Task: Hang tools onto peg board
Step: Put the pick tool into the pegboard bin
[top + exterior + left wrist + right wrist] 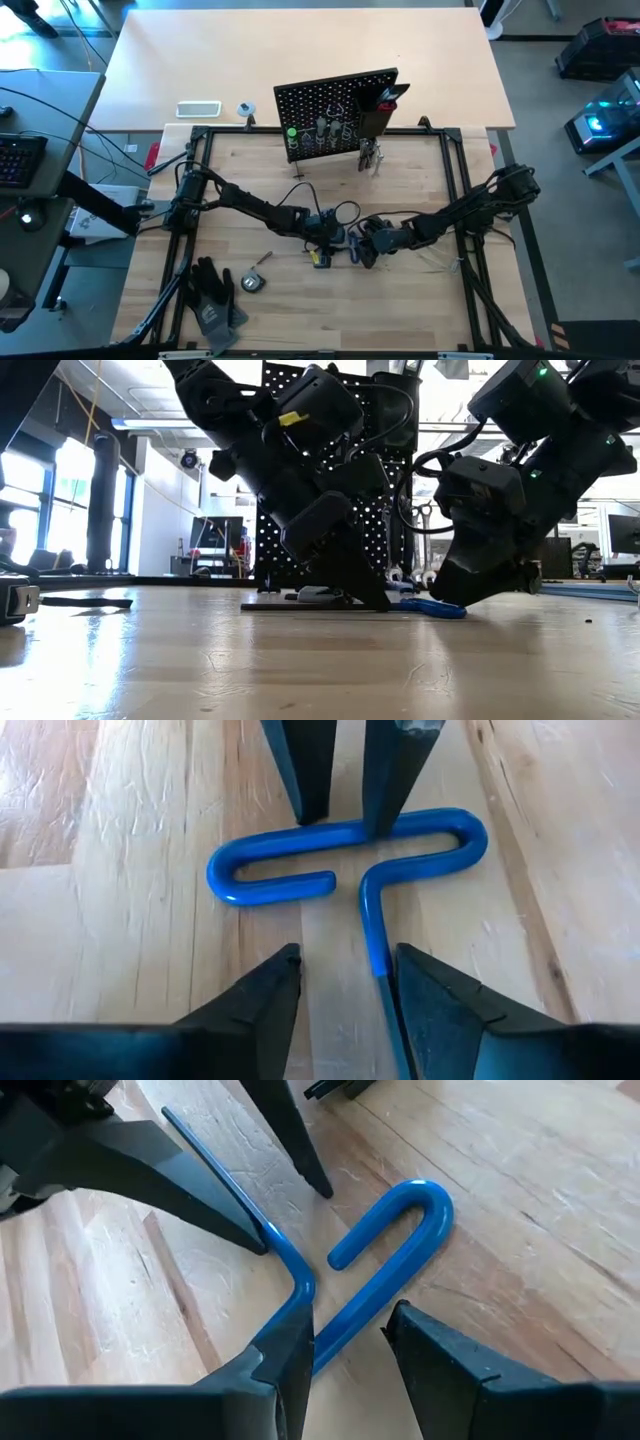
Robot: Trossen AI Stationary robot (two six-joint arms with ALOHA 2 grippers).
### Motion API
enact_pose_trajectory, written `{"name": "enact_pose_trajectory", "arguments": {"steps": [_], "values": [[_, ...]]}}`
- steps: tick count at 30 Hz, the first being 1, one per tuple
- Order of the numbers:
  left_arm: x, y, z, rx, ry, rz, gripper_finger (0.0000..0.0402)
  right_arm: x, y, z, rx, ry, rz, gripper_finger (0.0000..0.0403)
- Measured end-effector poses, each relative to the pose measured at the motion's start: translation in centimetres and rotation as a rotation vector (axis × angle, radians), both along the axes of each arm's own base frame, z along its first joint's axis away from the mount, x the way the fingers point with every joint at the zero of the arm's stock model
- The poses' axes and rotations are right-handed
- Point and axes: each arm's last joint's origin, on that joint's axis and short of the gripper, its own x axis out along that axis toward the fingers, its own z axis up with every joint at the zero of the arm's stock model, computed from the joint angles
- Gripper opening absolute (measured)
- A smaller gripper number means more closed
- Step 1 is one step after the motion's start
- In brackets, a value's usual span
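While both arms crowd the middle of the tabletop [420, 290], the blue-handled hex key [350, 860] lies flat on the wood between them. From the left wrist, the left tool [345, 985] stands part open, one finger on each side of the key's thin shaft, with no pad seen pressing it. The right tool [348, 1342] is likewise part open, straddling one end of the looped blue handle without a visible grip.

The key looks light and rigid: a steel rod with a smooth coated handle, likely slippery across the pads. A pinch on the straight run of the loop would probably hold better than on the shaft, which could pivot between the fingers.

Nearer the front edge lie black work gloves [212, 296]. Beyond the arms stands the peg board [338, 110], upright, with several tools already in its holders, well apart from the key.
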Motion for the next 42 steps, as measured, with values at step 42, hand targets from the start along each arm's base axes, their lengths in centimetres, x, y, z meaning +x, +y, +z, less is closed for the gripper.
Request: {"name": "enact_pose_trajectory", "arguments": {"steps": [42], "values": [[-0.1, -0.9, 1.9, 0.185, -0.072, -0.088, 0.0003, -1.6, 0.9, 2.8, -0.033, -0.033, -0.018, 0.0143]]}}
